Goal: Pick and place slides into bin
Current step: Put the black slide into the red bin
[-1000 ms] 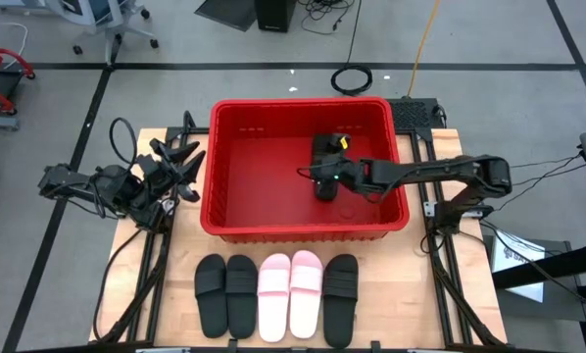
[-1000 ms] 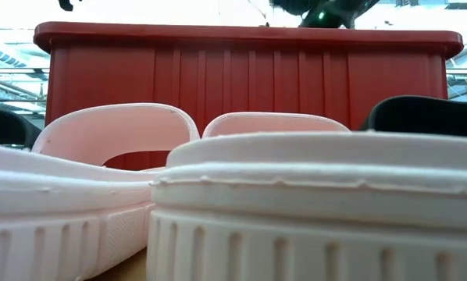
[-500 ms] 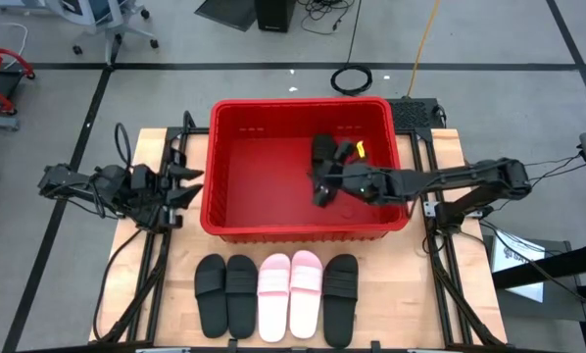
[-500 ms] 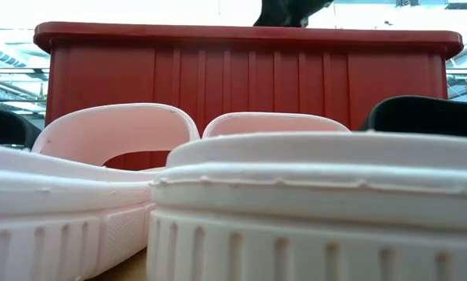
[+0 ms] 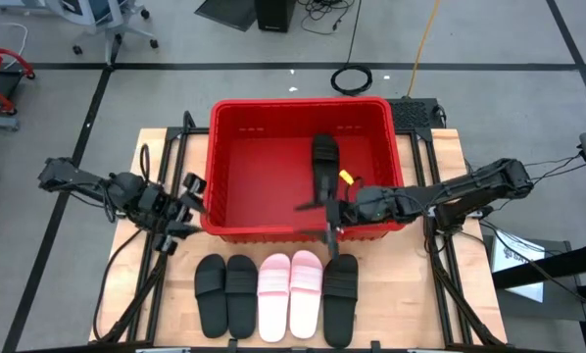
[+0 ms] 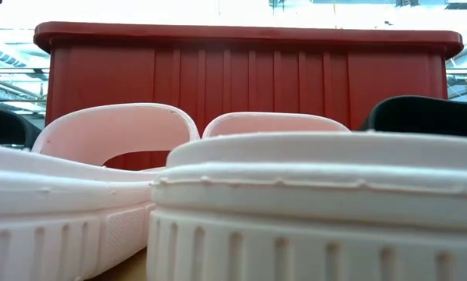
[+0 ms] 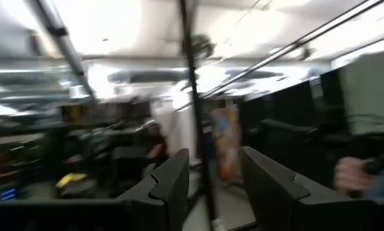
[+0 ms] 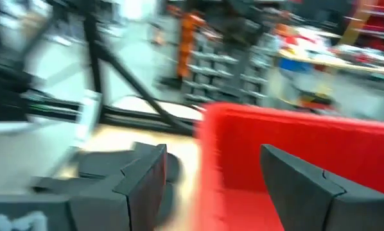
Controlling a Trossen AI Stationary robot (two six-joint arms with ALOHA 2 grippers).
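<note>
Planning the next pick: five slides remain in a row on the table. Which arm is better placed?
Probably right: the open right gripper hangs over the bin's near rim, just above the rightmost black slide. The left gripper sits off the bin's left side.

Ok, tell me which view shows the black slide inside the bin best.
The high view: the matte black slide sandal lies mostly in sight on the large red plastic bin's floor. The low view shows only the bin's outer wall; neither wrist view shows that slide.

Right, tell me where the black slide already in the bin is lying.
In the high view, the black slide lies lengthwise on the floor of the red bin, right of its centre, just behind the right gripper at the near wall.
</note>
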